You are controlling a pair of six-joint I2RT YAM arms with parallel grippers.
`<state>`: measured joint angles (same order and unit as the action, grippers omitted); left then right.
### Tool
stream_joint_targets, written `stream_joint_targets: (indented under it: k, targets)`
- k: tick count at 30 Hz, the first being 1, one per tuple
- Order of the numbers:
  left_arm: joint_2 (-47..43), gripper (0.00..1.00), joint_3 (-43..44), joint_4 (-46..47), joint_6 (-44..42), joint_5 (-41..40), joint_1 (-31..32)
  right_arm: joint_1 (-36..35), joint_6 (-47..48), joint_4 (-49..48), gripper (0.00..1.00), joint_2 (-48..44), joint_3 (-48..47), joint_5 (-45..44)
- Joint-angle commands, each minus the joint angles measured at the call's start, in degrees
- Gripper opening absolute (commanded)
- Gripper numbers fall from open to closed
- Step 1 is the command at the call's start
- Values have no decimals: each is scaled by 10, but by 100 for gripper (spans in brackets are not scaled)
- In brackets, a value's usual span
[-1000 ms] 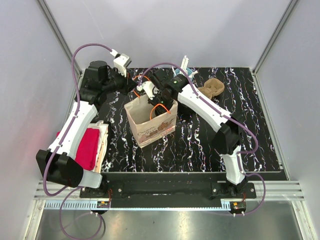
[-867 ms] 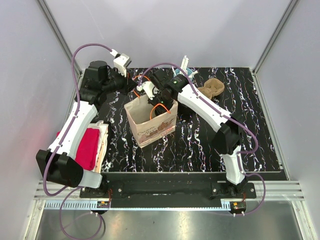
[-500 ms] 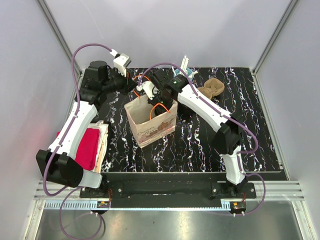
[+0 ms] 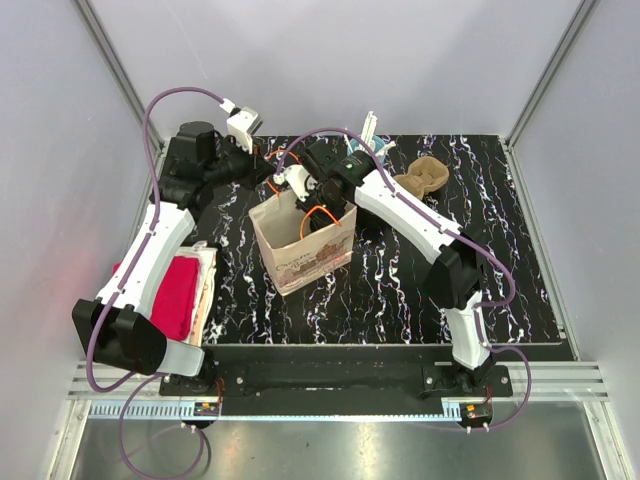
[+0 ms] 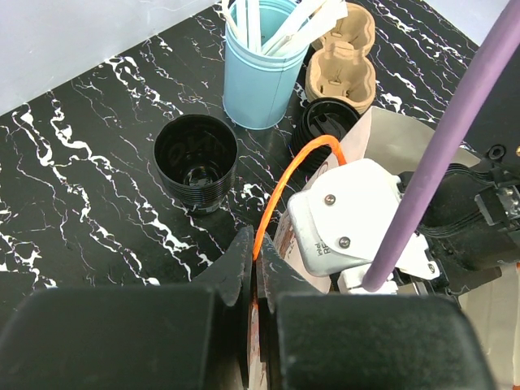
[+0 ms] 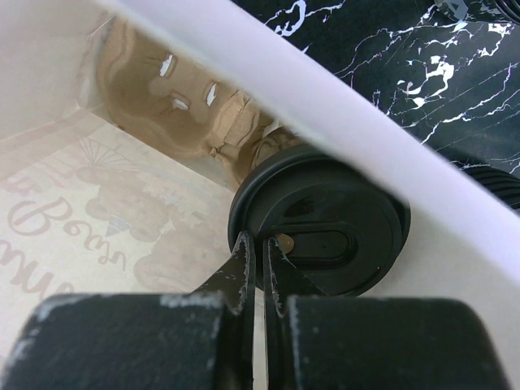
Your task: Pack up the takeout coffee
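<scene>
Lid uppermost, the takeout coffee (image 6: 325, 236), a small black disposable cup with a round black plastic lid, stands inside the brown printed paper bag (image 4: 305, 250), just beyond and to the right of the right fingers (image 6: 248, 248). Those fingers are pressed together with nothing between them. Their tips overlap the lid's left edge in the wrist view, though whether they touch it cannot be told. The small pale mark on the lid lies just right of the tips. The bag's blurred pale rim crosses above the fingers.

The left fingers (image 5: 246, 248) are closed too, pinching the bag's orange cord handle. Ahead of them and a little to the left, a lidless black plastic cup (image 5: 196, 158) stands upright on the black white-veined marble table (image 5: 97, 122). Farther ahead stands a light-blue cup of white straws (image 5: 258, 77). A brown moulded-pulp cup carrier (image 5: 345, 61) lies to the right of that cup.
</scene>
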<state>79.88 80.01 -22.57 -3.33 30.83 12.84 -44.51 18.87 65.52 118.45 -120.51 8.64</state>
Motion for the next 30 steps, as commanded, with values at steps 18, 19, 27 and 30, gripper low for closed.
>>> stream_joint_targets:
  k: [18,19,27,30]
  targets:
    - [-18,0,-6,29,6,-16,2,-5,6,-16,0,-24,3,8]
    - [-18,0,-6,29,6,-19,2,-5,6,-17,0,-23,4,9]
    - [-14,0,-4,26,10,-55,2,-5,6,-17,0,-23,6,10]
    - [-13,0,-1,26,10,-62,2,-5,6,-18,0,-24,7,11]
